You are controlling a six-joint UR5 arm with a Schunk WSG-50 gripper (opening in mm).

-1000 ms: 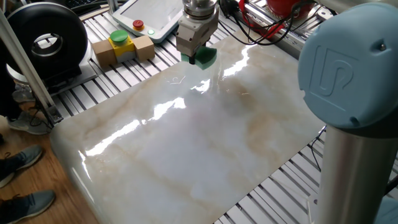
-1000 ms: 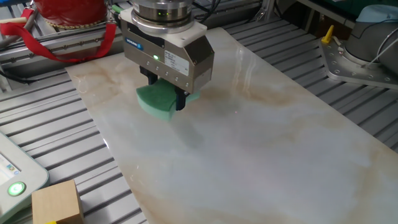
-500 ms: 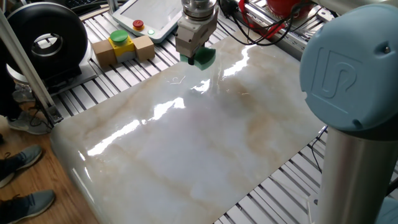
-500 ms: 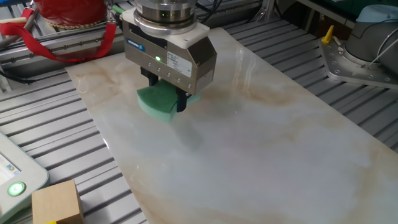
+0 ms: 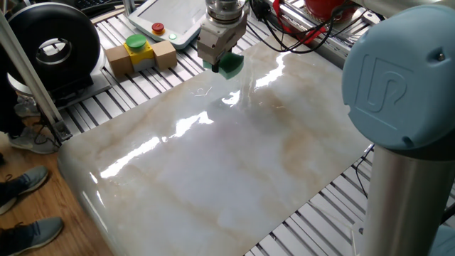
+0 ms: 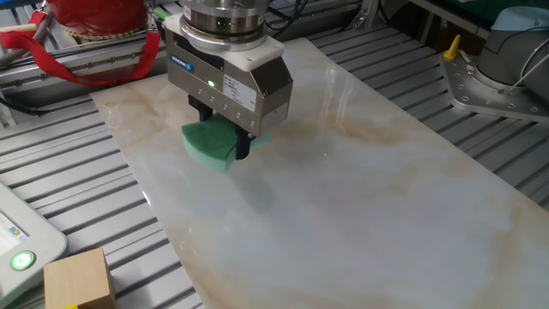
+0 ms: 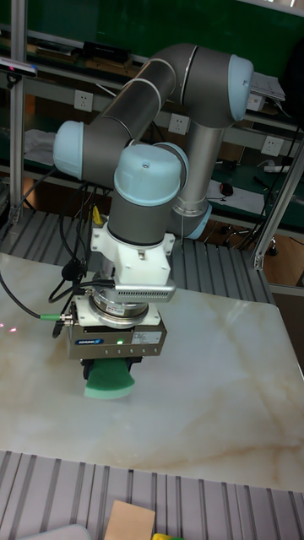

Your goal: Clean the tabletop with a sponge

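In one fixed view the gripper (image 5: 220, 65) hangs over the far end of the tabletop (image 5: 234, 156), near the edge that borders the ribbed metal frame (image 5: 135, 92), with its fingers closed on the green sponge (image 5: 230, 65), which sticks out to the right below the grey body; whether the sponge touches the marble cannot be told from here. A cardboard box (image 5: 141, 57) with a yellow-and-green button (image 5: 136, 44) sits on the frame to the left of the gripper, a white tablet-like panel (image 5: 170, 18) lies behind it, and a black round device (image 5: 51, 46) stands at the far left. In the other fixed view the gripper (image 6: 221, 140) is seen from close up, a small green light glowing on its housing, and its two dark fingers (image 6: 243, 143) pinch the sponge (image 6: 208, 143) between them; the sponge pokes out to the left and hangs above the glossy tabletop (image 6: 360, 197), close to its left edge. A red object (image 6: 90, 17) stands behind the arm, and a corner of the box (image 6: 79, 279) shows at lower left. In the tall fixed view the arm bends down from above, the gripper (image 7: 110, 364) points straight down, and the sponge (image 7: 110, 379) is clamped under it, low over the left half of the tabletop (image 7: 211, 396)
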